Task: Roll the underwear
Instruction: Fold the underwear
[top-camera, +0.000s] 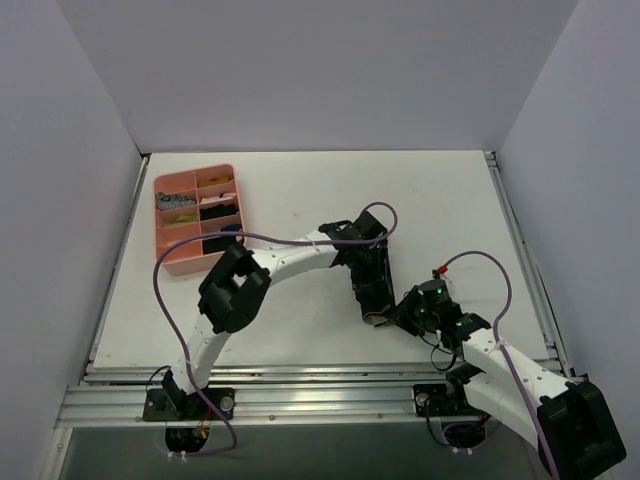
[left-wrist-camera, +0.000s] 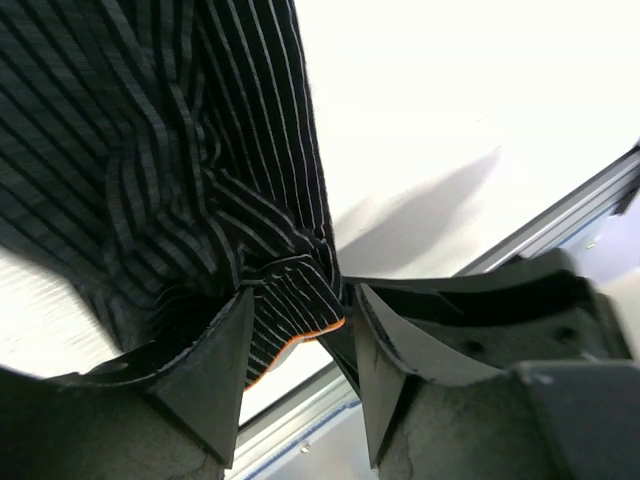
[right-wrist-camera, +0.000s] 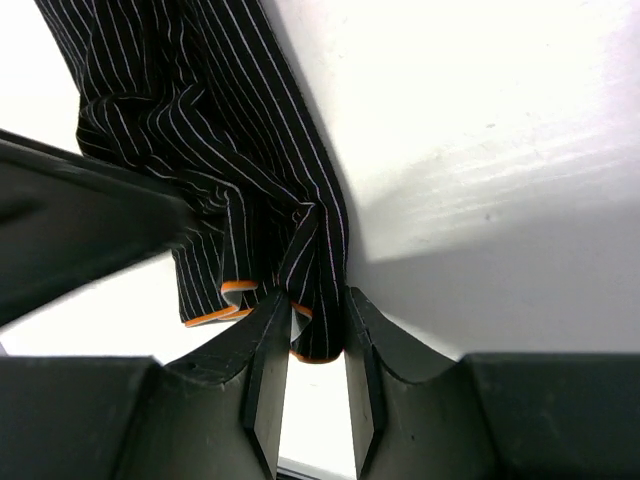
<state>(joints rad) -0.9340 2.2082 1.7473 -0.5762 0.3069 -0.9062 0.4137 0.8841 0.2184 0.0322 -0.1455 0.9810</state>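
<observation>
The underwear (left-wrist-camera: 200, 150) is black fabric with thin pale stripes and an orange hem, bunched on the white table (top-camera: 300, 190). My left gripper (left-wrist-camera: 300, 290) is half open around a fold of it near the hem. My right gripper (right-wrist-camera: 316, 298) is shut on another fold of the underwear (right-wrist-camera: 230, 130) at its orange edge. In the top view both grippers, left (top-camera: 372, 305) and right (top-camera: 400, 318), meet near the table's front centre and hide most of the garment. The left gripper's dark body (right-wrist-camera: 70, 230) shows blurred in the right wrist view.
A pink divided tray (top-camera: 185, 268) with small dark and patterned items stands at the back left. A metal rail (top-camera: 300, 375) runs along the table's near edge, close to the grippers. White walls enclose the table.
</observation>
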